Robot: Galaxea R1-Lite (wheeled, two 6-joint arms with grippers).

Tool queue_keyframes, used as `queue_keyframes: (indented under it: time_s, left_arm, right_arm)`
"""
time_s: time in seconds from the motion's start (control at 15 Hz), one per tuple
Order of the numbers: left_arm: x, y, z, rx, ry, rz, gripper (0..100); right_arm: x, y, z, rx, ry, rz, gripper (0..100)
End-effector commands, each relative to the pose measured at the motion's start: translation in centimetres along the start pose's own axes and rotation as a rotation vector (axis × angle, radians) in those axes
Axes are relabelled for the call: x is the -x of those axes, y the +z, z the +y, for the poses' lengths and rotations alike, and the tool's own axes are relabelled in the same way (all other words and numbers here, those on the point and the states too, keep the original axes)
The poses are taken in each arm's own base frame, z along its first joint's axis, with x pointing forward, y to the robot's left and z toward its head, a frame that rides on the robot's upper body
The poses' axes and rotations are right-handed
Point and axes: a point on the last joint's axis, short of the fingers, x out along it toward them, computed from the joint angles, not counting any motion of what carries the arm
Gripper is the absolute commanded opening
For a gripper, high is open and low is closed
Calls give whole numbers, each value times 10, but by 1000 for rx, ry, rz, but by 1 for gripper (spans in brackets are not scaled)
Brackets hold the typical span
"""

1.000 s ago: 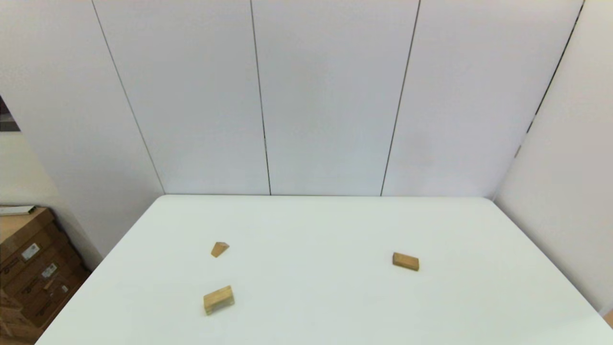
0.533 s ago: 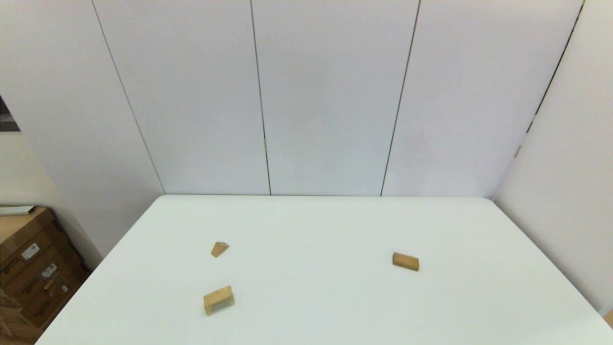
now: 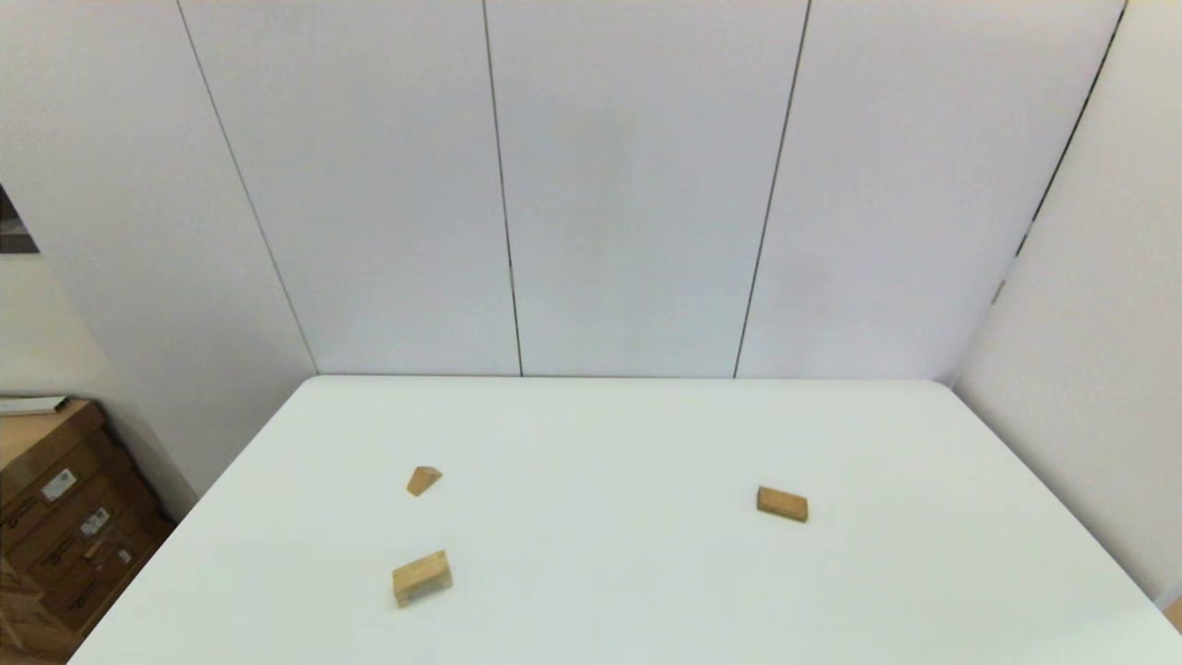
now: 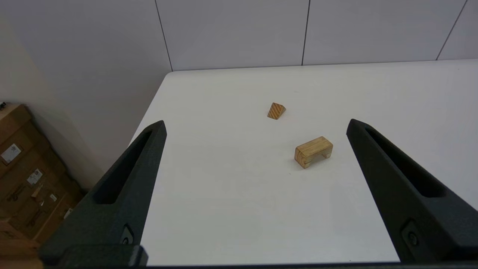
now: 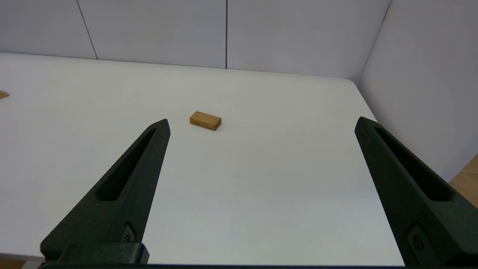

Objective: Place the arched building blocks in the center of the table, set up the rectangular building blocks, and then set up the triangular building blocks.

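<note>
Arched block [image 3: 422, 578] lies near the wedge [image 3: 424, 480], slab [image 3: 782, 504] well apart on the table [image 3: 591, 443]; left gripper [image 4: 255, 125] and right gripper [image 5: 261, 123] gape wide, empty.

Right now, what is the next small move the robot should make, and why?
Probably advance the open left pincer toward the arched block. That block goes first to the table centre, lies on the robot's left side untouched, and both arms are held back; the right pincer faces only the rectangular block.

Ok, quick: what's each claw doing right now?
Left claw: open, holding nothing, back from the arched block.
Right claw: open, holding nothing, back from the rectangular block.
</note>
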Motion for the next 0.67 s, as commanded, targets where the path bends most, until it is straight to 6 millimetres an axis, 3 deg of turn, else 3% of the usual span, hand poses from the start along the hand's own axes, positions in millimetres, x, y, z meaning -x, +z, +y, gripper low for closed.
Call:
queue_keyframes:
  time_s: [0.07, 0.33, 0.53, 0.67]
  left_arm:
    - [0, 0, 0, -5, 0, 0, 100]
    - [-1, 10, 0, -3, -11, 72, 100]
    - [-11, 55, -1, 7, -108, 145, 100]
    - [-35, 97, -1, 13, -136, 244, 100]
  right_arm:
    - [0, 0, 0, 1, 1, 1, 100]
    - [0, 0, 0, 1, 1, 1, 100]
    - [0, 0, 0, 1, 1, 1, 100]
    - [0, 0, 0, -1, 1, 1, 100]
